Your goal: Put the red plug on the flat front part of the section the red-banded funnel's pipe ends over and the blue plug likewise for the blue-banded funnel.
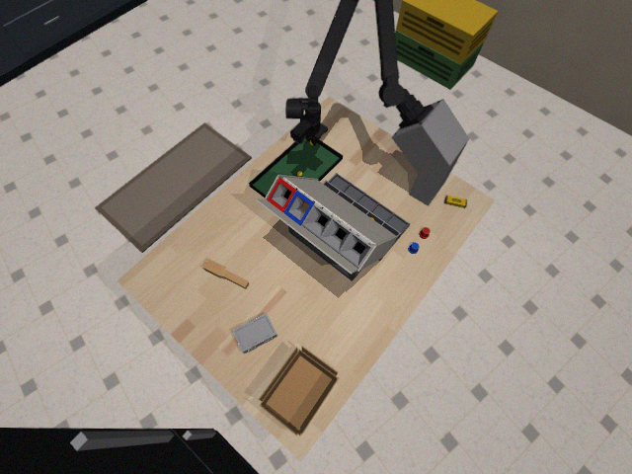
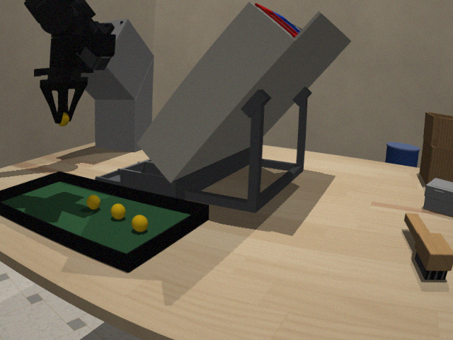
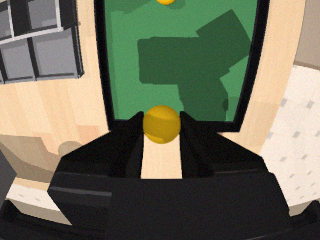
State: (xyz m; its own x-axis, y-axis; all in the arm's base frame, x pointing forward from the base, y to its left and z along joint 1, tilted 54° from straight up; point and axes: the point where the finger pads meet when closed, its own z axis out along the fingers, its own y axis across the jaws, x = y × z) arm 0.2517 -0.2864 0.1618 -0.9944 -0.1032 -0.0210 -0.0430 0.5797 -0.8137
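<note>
My gripper (image 2: 62, 117) is shut on a yellow marble (image 3: 161, 124) and holds it high above the far end of the green marble tray (image 2: 95, 215). The gripper also shows in the overhead view (image 1: 307, 136), above the tray (image 1: 297, 162). Three yellow marbles (image 2: 117, 211) lie in the tray. The red-banded funnel (image 1: 280, 194) and the blue-banded funnel (image 1: 299, 206) are at the left end of the slanted grey cover (image 1: 334, 213). The row of sections (image 1: 368, 202) lies behind the cover. The red plug (image 1: 424, 232) and the blue plug (image 1: 413, 248) stand on the table to the right of the cover.
Three unbanded funnels (image 1: 339, 235) follow the blue one. The arm's grey base (image 1: 431, 150) stands behind. A small yellow block (image 1: 455, 200), a wooden brush (image 1: 224, 273), a grey notebook-like box (image 1: 254, 332) and an open cardboard box (image 1: 298, 389) lie on the table.
</note>
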